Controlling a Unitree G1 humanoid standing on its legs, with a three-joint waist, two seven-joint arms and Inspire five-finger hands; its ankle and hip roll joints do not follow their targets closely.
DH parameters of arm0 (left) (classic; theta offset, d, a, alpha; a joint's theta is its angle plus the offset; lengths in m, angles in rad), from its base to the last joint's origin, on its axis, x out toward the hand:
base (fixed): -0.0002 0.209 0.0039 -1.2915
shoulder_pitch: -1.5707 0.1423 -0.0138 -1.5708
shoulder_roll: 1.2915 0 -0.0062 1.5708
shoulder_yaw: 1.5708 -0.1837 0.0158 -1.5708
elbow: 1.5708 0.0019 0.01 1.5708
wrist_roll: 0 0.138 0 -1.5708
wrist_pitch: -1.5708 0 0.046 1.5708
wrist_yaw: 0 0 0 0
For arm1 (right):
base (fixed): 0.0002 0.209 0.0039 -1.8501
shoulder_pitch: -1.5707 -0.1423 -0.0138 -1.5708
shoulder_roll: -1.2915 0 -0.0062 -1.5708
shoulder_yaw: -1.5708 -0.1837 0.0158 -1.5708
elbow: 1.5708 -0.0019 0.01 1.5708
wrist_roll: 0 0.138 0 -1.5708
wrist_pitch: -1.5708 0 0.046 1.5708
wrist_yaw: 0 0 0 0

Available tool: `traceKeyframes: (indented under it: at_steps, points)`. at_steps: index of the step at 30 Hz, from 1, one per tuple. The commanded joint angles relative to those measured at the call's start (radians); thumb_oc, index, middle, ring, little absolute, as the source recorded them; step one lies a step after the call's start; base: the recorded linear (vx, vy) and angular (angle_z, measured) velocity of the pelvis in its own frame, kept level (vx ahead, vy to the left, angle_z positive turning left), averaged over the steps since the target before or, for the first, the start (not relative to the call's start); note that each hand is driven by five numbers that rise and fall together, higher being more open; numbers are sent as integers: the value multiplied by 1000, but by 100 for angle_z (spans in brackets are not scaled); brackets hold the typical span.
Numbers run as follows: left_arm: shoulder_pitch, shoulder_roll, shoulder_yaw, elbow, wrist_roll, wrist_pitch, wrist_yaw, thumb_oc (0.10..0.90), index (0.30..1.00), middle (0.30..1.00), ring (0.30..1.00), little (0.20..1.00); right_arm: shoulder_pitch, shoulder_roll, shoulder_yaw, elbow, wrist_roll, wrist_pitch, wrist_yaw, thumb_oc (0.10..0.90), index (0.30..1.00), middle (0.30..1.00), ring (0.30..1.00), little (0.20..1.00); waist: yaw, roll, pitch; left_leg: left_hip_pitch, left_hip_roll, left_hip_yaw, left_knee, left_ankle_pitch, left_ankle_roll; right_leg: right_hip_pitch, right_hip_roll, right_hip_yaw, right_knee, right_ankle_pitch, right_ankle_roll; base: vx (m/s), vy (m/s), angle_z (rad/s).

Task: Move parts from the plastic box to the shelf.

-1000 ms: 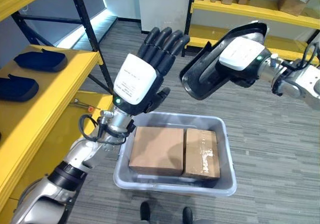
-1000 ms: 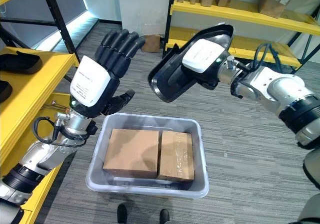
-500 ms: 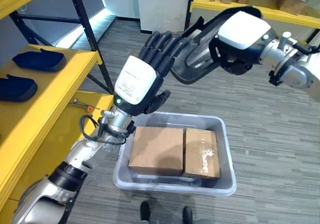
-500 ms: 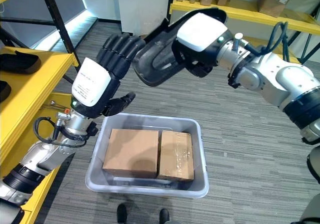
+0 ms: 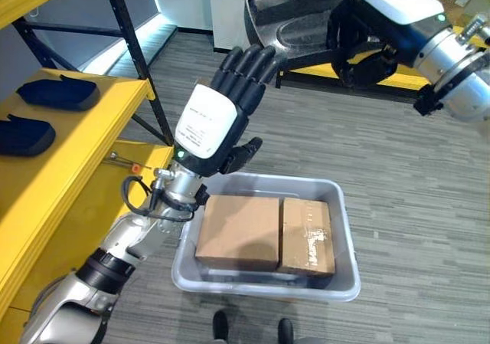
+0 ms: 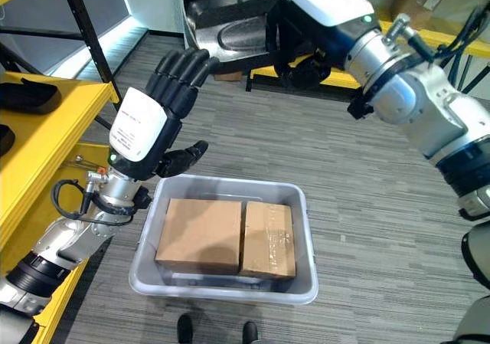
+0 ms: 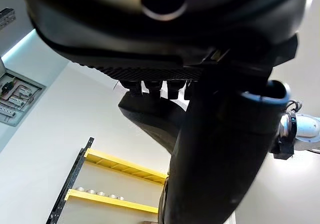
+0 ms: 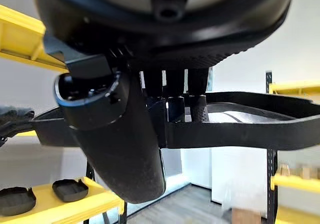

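Grey plank flooring (image 5: 413, 175) runs between yellow shelves (image 5: 69, 141). Robot's right hand (image 6: 306, 30), fingers curled round a black moulded part (image 5: 295, 18), holds it high at 12 o'clock. Left hand (image 5: 218, 118), fingers straight and empty, is raised just beneath it. Plastic box (image 5: 341, 283) with two cardboard cartons (image 5: 264, 233) sits at 6 o'clock; dark parts (image 5: 57, 93) lie on the 9 o'clock shelf.
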Motion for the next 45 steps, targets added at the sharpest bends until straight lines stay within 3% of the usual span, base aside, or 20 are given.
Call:
traceKeyframes:
  at_steps: [1,15,22,33,45]
  points:
    - [-28,4,-3,-7,-46,-5,32,900,1000,1000,1000,1000,-69,31,-124,55,106,8,-67,400,300,300,300,300,21,-59,-171,86,91,-27,-8,-106,-64,-23,-93,70,30,1,87,0,0,0]
    - [-79,26,16,-91,11,-2,63,900,1000,1000,1000,1000,-36,36,-84,47,49,3,-28,400,300,300,300,300,25,-62,-173,86,91,-33,-8,-106,-65,-20,-90,64,32,0,86,0,0,0]
    - [-170,61,-26,-88,75,19,95,900,1000,1000,1000,1000,-31,46,-74,32,47,-8,-23,400,300,300,300,300,21,-60,-174,85,90,-33,-8,-106,-67,-21,-89,64,32,-1,87,0,0,0]
    - [-330,94,-113,37,179,104,132,900,1000,1000,1000,1000,-17,76,-85,-7,67,-26,-16,400,300,300,300,300,9,-56,-185,93,93,-28,-8,-106,-69,-19,-88,73,33,0,89,1,1,0]
    - [-335,73,-190,214,219,145,111,900,1000,1000,1000,1000,-35,92,-90,-25,93,-32,-10,400,300,300,300,300,-8,-55,-195,103,98,-17,-8,-116,-72,-18,-81,85,31,-6,88,5,1,-1]
